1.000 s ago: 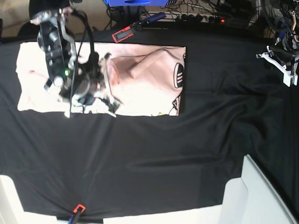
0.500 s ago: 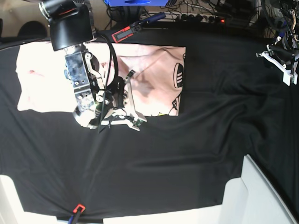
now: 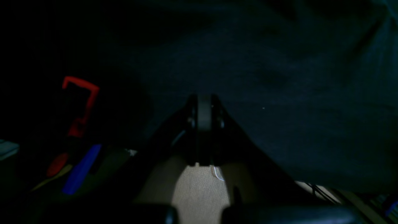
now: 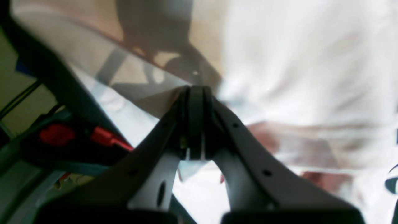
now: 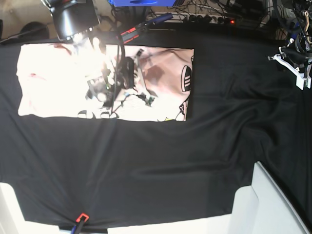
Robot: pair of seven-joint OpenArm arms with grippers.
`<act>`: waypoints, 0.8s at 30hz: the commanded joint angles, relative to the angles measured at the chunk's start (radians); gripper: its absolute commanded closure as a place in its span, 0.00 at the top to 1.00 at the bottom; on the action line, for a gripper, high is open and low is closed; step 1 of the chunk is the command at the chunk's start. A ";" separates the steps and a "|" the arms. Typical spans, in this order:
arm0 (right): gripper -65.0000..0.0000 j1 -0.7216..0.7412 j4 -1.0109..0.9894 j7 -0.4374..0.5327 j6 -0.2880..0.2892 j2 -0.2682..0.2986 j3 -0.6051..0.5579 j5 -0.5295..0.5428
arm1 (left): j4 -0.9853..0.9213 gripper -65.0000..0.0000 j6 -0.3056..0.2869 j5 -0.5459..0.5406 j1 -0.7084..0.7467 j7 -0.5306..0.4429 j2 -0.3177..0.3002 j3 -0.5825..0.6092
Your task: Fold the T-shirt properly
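We're looking down at the T-shirt (image 5: 161,73), a pale pink rectangle spread flat on the black table cloth (image 5: 161,161), up in the far left part of the base view. Its right edge carries the black striped logo and a bit of lettering. Right over the middle of that shirt hangs the right gripper (image 4: 195,93), and from its own camera we see the two fingers pressed tight together, no gap between them. Pale fabric fills the view behind and around the tips, very close, but the picture is blurred and we can't tell whether a fold of cloth is pinched in there or the tips just sit above it. In the base view the arm's glare washes out the shirt beneath it.

Over on the other side, the left gripper (image 5: 295,66) sits at the far right edge of the table cloth, well apart from the shirt. Its wrist view shows the fingers closed flat against each other with nothing between them, dark cloth beyond.
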 commanded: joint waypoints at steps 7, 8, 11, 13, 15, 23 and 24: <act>0.00 -0.055 0.082 -0.016 0.002 0.034 0.000 0.007 | 0.012 0.00 0.000 -0.004 -0.005 -0.014 -0.022 -0.009; 0.00 -0.067 0.099 -0.019 0.002 0.037 0.000 0.006 | 0.012 0.00 0.000 -0.004 -0.005 -0.014 -0.022 -0.009; 0.00 -0.095 0.145 -0.056 0.002 0.045 0.002 0.006 | 0.012 0.00 0.000 -0.004 -0.005 -0.014 -0.022 -0.009; 0.00 -0.115 0.177 -0.069 0.002 0.048 0.002 0.006 | 0.012 0.00 0.000 -0.004 -0.005 -0.014 -0.022 -0.009; 0.00 -0.130 0.206 -0.085 0.002 0.048 0.002 0.006 | 0.012 0.00 0.000 -0.004 -0.005 -0.014 -0.022 -0.009; 0.00 -0.205 0.284 -0.114 0.002 0.046 0.066 0.007 | 0.012 0.00 0.000 -0.004 -0.005 -0.014 -0.022 -0.009; 0.00 -0.212 0.286 -0.114 0.002 0.048 0.066 0.007 | 0.012 0.00 0.000 -0.004 -0.005 -0.014 -0.022 -0.009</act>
